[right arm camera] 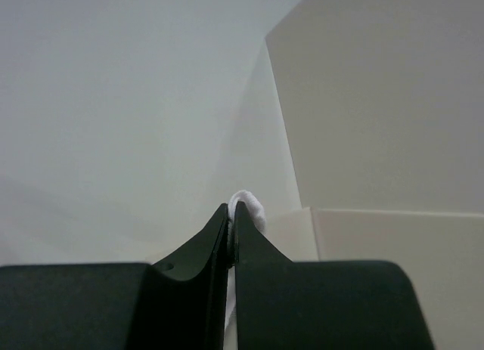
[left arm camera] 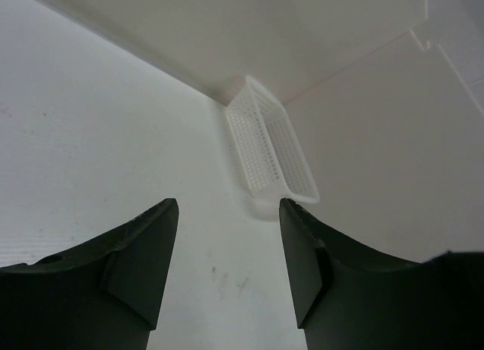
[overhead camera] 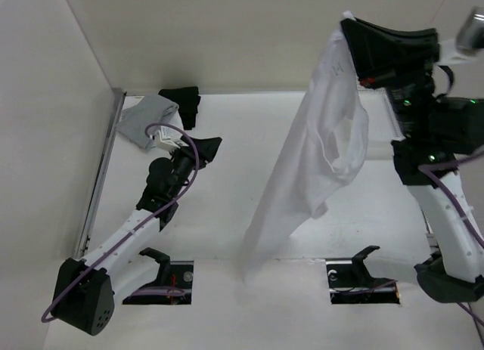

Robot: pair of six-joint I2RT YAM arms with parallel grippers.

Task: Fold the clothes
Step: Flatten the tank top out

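Note:
The clothes (overhead camera: 318,150), a thin white sleeveless top, hang high over the right half of the table, their lower end just above the table's near edge. My right gripper (overhead camera: 349,19) is raised at the top right and shut on the top's upper edge. In the right wrist view a small loop of white fabric (right arm camera: 251,205) sticks out past the closed tips of that gripper (right arm camera: 231,208). My left gripper (overhead camera: 212,144) is low over the table's left half, open, apart from the top. In the left wrist view its fingers (left arm camera: 147,252) stand wide with only bare table between them.
A grey garment (overhead camera: 144,119) and a black garment (overhead camera: 184,102) lie at the back left corner. A white mesh basket (left arm camera: 271,146) stands at the right side of the table (overhead camera: 242,176), partly hidden behind the right arm in the top view (overhead camera: 396,116). Two docks sit at the near edge.

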